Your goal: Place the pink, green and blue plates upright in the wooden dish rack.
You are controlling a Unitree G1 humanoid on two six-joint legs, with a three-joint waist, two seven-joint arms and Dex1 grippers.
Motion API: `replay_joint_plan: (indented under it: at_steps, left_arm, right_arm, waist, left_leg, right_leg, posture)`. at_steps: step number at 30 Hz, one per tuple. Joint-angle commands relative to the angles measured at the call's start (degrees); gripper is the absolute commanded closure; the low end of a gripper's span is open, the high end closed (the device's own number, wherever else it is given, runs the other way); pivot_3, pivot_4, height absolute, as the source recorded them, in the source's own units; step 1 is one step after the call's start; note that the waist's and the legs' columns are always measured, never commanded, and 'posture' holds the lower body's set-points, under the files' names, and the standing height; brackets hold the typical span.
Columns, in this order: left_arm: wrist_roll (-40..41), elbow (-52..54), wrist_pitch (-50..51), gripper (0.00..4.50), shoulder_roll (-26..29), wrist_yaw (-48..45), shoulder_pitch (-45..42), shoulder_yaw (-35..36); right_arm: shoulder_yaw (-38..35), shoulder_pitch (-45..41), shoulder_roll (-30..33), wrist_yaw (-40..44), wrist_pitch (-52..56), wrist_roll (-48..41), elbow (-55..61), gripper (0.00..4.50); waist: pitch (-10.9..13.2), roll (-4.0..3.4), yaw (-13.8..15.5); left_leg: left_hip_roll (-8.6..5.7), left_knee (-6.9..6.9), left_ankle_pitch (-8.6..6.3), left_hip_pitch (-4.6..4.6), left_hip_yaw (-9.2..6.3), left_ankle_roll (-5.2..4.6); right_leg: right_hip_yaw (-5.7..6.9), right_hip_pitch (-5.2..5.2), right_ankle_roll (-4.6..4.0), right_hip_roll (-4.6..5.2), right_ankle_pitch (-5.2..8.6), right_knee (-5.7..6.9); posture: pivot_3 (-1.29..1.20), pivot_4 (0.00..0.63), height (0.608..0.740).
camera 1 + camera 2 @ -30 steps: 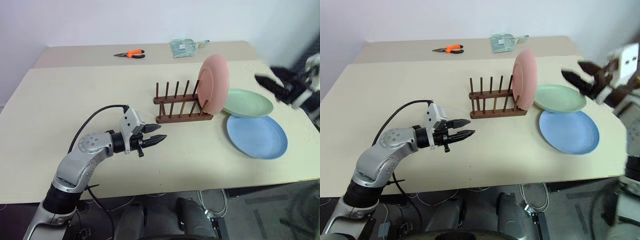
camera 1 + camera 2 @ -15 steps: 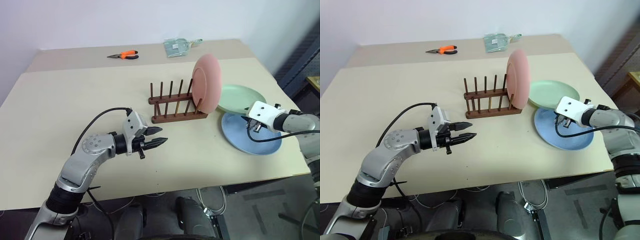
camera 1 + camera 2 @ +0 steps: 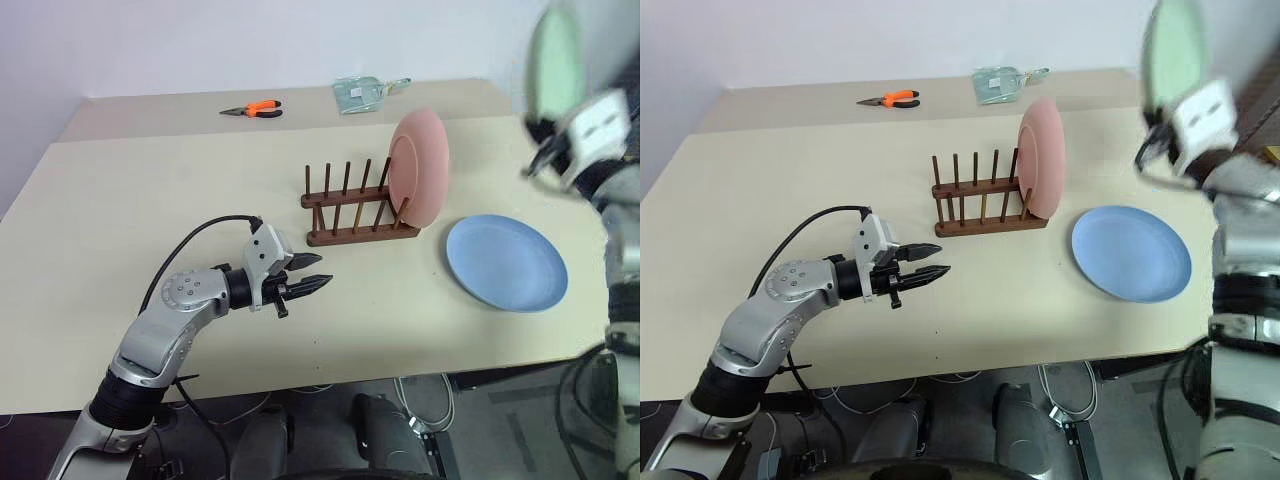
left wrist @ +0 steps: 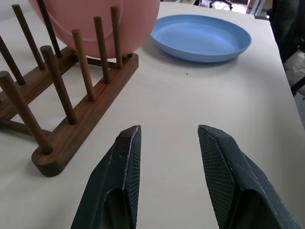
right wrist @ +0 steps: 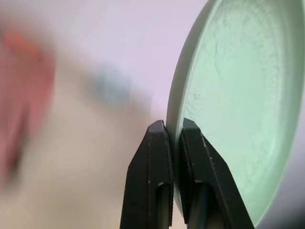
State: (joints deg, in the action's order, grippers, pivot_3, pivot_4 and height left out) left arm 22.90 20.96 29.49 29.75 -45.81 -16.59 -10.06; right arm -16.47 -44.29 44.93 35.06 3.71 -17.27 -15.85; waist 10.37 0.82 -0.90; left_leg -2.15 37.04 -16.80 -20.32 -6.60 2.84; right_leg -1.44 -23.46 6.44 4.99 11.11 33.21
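The pink plate [image 3: 420,165] stands upright at the right end of the wooden dish rack [image 3: 355,215] in the middle of the table. To the rack's right, the blue plate [image 3: 506,262] lies flat on the table. My right gripper [image 5: 173,125] is shut on the rim of the green plate [image 3: 553,50], holding it on edge high above the table's right side. In front of the rack's left end my left gripper [image 3: 318,281] hovers low over the table, open and with nothing in it, pointing toward the rack.
Orange-handled pliers [image 3: 252,108] and a clear plastic dustpan [image 3: 365,92] lie at the back of the beige table [image 3: 150,200]. The rack's other peg slots, left of the pink plate, hold nothing. The table's right edge runs close to the blue plate.
My right gripper closed on the green plate's rim and lifted it off the table, tipping it onto its edge. The left arm stayed put.
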Motion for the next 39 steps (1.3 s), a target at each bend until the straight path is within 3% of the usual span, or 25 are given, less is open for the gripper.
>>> replay_joint_plan:
  at_steps: [1,3,5,9,13,19,32,35,39]
  left_arm:
    - [-0.42,-0.1,-1.8,2.57,-0.11,-0.67,-1.21,0.43]
    - [0.1,-0.25,-2.07,2.57,-0.2,-1.15,-1.13,0.83]
    - [0.69,-0.23,-2.14,2.57,-0.18,-1.54,-1.07,1.27]
    - [2.73,0.25,-1.57,2.57,-0.22,-2.38,-1.32,2.69]
    - [3.24,0.58,-1.1,2.57,-0.5,-1.77,-1.78,3.18]
    - [3.35,1.62,-0.23,2.57,-0.42,-1.14,-1.59,2.92]
    - [4.28,3.66,1.93,2.57,-0.3,-0.25,-2.16,3.41]
    - [4.5,3.93,2.19,2.57,-0.15,-0.13,-2.14,3.38]
    - [4.68,4.04,2.54,2.57,-0.03,-0.15,-2.15,3.54]
  right_arm:
    - [-6.17,-3.35,-2.34,2.15,19.25,-23.71,13.85,4.49]
    - [-7.35,-4.07,-3.87,1.86,30.56,-38.52,20.38,4.49]
    - [-6.93,-4.18,-5.91,-0.72,37.45,-47.35,23.75,4.49]
    - [-2.54,-2.34,-11.36,-8.0,44.93,-53.67,26.58,4.49]
    - [-0.38,-0.99,-14.77,-13.48,48.14,-53.08,24.37,4.49]
    - [1.8,-0.13,-16.69,-14.82,49.54,-50.32,21.16,4.49]
    - [4.42,1.35,-14.41,-7.81,48.19,-38.7,15.79,4.49]
    - [5.32,1.82,-14.31,-6.12,47.33,-36.76,16.85,3.56]
    - [6.74,1.54,-13.65,-4.34,44.02,-32.08,18.7,1.62]
  waist:
    - [0.0,0.0,0.28]
    - [-0.01,0.03,0.29]
    - [-0.01,0.02,0.2]
    - [-0.02,0.01,0.14]
    - [-0.03,0.02,0.28]
    - [-0.03,0.01,0.1]
    - [-0.03,0.01,0.05]
    - [-0.03,0.01,0.02]
    - [-0.03,0.01,0.0]
  left_leg:
    - [-0.01,0.02,0.0,-0.02,-0.02,0.0]
    - [-0.02,0.07,0.0,-0.04,-0.05,-0.01]
    - [-0.02,0.08,-0.01,-0.04,-0.04,-0.01]
    - [-0.01,0.06,-0.01,-0.03,-0.02,-0.02]
    - [-0.02,0.07,-0.01,-0.07,-0.02,-0.02]
    - [-0.05,0.06,-0.01,-0.11,0.0,-0.02]
    - [-0.04,0.06,-0.01,-0.09,0.01,-0.02]
    - [-0.04,0.07,-0.01,-0.09,0.01,-0.02]
    - [-0.04,0.06,-0.01,-0.09,0.01,-0.02]
  right_leg:
    - [0.01,0.01,-0.01,0.01,0.01,-0.02]
    - [0.01,0.05,-0.02,0.03,0.01,-0.02]
    - [0.0,0.05,-0.03,0.04,0.01,-0.03]
    - [0.01,0.0,-0.03,0.03,0.01,0.0]
    - [0.01,-0.03,-0.03,0.03,0.01,0.01]
    - [0.01,-0.07,0.01,0.05,0.0,-0.02]
    - [0.01,-0.07,0.0,0.02,0.01,0.01]
    - [0.01,-0.07,0.0,0.02,0.01,0.01]
    - [0.01,-0.08,0.01,0.02,0.01,0.01]
  posture:
    - [0.0,0.15,0.74]
    - [0.0,0.15,0.74]
    - [0.0,0.15,0.74]
    - [0.0,0.15,0.74]
    - [0.0,0.15,0.74]
    - [0.0,0.15,0.74]
    - [0.0,0.15,0.74]
    - [0.0,0.15,0.74]
    - [0.0,0.15,0.74]
